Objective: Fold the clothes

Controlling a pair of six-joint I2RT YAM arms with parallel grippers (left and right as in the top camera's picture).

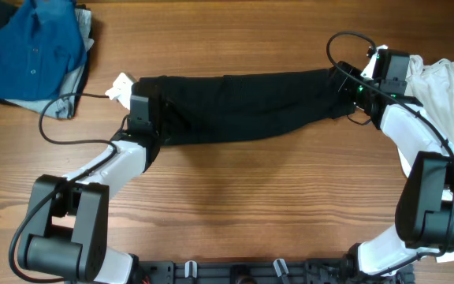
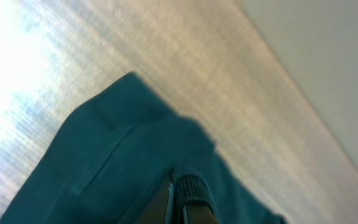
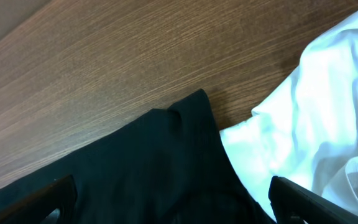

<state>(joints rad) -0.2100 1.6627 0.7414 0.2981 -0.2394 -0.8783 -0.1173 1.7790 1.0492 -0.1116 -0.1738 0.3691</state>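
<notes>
Overhead, the clutter sits at the edges: a blue shirt point(image 1: 34, 43) heaped on a grey garment point(image 1: 73, 83) at eleven o'clock and a white garment point(image 1: 448, 87) bunched at three o'clock. A black cable point(image 1: 57, 118) loops over the grey garment's edge at ten o'clock, and a second cable point(image 1: 341, 43) arcs at one o'clock.

Between these the black garment point(image 1: 243, 106) lies stretched as a long band across the middle of the counter point(image 1: 251, 205), from nine o'clock up towards two. Its right end touches the white garment, which crowds in close there.

From its own wrist camera, the left pincer point(image 2: 174, 196) has its fingers pressed together on a ribbed hem of the black garment, which reads teal in that washed-out view. The right pincer point(image 3: 171, 186) stands wide apart, the garment's end lying between its fingers.

The counter is brown wood with a strong grain; past its far edge the left wrist camera shows a plain pale surface point(image 2: 328, 62)
</notes>
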